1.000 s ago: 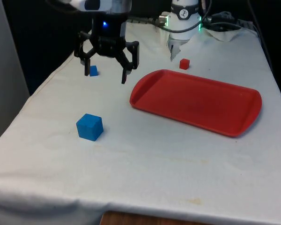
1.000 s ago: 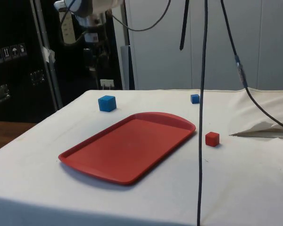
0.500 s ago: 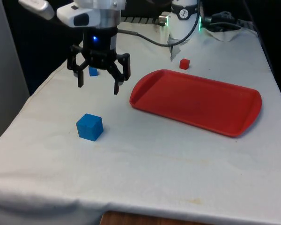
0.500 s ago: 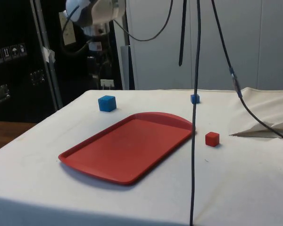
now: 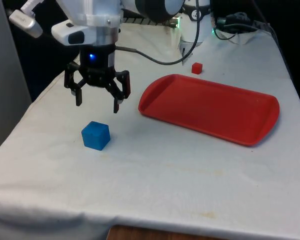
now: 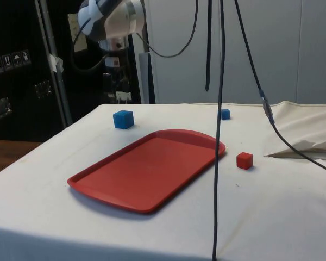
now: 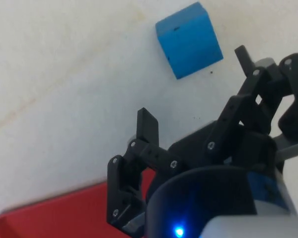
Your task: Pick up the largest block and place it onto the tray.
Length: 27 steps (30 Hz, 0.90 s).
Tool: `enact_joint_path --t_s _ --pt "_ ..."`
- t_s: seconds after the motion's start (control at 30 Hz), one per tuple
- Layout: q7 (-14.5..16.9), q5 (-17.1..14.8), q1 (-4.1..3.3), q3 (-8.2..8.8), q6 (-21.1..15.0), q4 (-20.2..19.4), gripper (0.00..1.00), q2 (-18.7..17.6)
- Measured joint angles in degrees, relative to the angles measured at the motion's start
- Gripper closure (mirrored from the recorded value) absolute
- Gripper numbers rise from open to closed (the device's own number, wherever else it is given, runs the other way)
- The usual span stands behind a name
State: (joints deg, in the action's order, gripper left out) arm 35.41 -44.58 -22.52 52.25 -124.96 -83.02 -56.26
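A: How was the gripper (image 5: pixel 97 102)?
B: Fingers spread wide, holding and touching nothing, above the cloth.
A: And the big blue block (image 5: pixel 95 135)?
B: Just below it, nearer the camera; tray (image 5: pixel 210 108) beside.

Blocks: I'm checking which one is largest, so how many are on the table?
3. A large blue block below the open gripper; a small blue block beyond the red tray's far end; a small red block beside it.
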Motion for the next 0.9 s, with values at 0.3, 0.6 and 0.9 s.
enact_joint_path --t_s 0.3,0.6,0.9 --pt "0.86 -2.18 0.69 0.69 -0.06 1.55 0.00 -2.46" --pt "1.26 -3.50 0.92 0.80 -0.40 1.95 0.00 -4.13" --pt "1.89 -5.67 1.09 0.80 -0.86 2.29 0.00 -5.96"
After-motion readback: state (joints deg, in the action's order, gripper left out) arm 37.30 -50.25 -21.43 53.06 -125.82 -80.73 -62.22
